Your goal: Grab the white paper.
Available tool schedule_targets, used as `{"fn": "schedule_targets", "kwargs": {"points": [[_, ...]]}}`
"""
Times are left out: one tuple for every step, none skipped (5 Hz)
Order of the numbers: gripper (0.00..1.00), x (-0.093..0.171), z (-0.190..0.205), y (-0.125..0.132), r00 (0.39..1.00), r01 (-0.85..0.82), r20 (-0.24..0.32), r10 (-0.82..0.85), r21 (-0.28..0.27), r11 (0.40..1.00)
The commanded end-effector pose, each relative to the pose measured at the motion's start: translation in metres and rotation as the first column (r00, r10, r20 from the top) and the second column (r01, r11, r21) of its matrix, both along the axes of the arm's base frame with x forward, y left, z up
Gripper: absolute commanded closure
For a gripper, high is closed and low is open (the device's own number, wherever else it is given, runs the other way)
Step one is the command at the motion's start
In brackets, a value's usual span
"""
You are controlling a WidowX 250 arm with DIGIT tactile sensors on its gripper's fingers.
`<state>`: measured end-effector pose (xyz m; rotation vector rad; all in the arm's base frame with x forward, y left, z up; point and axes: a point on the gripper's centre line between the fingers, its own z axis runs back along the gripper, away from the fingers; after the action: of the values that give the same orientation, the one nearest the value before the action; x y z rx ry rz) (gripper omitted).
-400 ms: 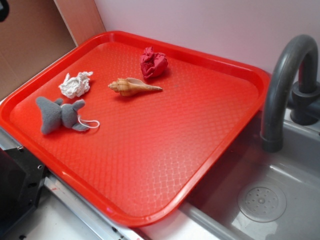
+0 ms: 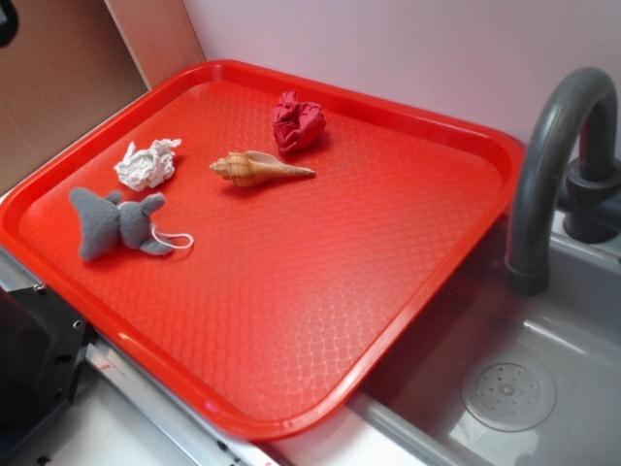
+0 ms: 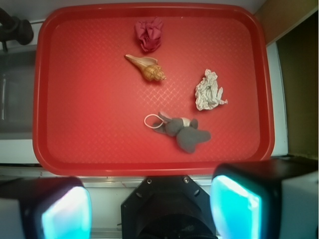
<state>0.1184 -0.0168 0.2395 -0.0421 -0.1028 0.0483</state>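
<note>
The white paper (image 3: 209,91) lies on the red tray (image 3: 89,124) beside the grey plush elephant (image 3: 183,132); a conch shell (image 3: 147,68) sits near. The gripper (image 3: 149,211) hangs high above, fingers spread wide, holding nothing.

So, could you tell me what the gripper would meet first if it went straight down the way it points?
Probably the near rim of the red tray, below the open gripper; depth is unclear.

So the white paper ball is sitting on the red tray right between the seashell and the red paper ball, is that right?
Not quite. The white paper ball is on the red tray, but it sits beside the grey plush elephant; the red paper ball lies beyond the seashell. The exterior view shows it.
</note>
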Motion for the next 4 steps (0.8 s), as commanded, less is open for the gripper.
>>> {"fn": "schedule_targets", "kwargs": {"points": [[0.00, 0.042, -0.022, 0.035, 0.878, -0.468, 0.067, 0.474, -0.088, 0.880], [0.00, 0.059, -0.040, 0.053, 0.736, -0.667, 0.094, 0.670, -0.068, 0.742], [0.00, 0.077, -0.063, 0.070, 0.711, -0.696, 0.141, 0.689, -0.004, 0.718], [0.00, 0.094, -0.086, 0.085, 0.702, -0.704, 0.187, 0.687, 0.038, 0.709]]}}
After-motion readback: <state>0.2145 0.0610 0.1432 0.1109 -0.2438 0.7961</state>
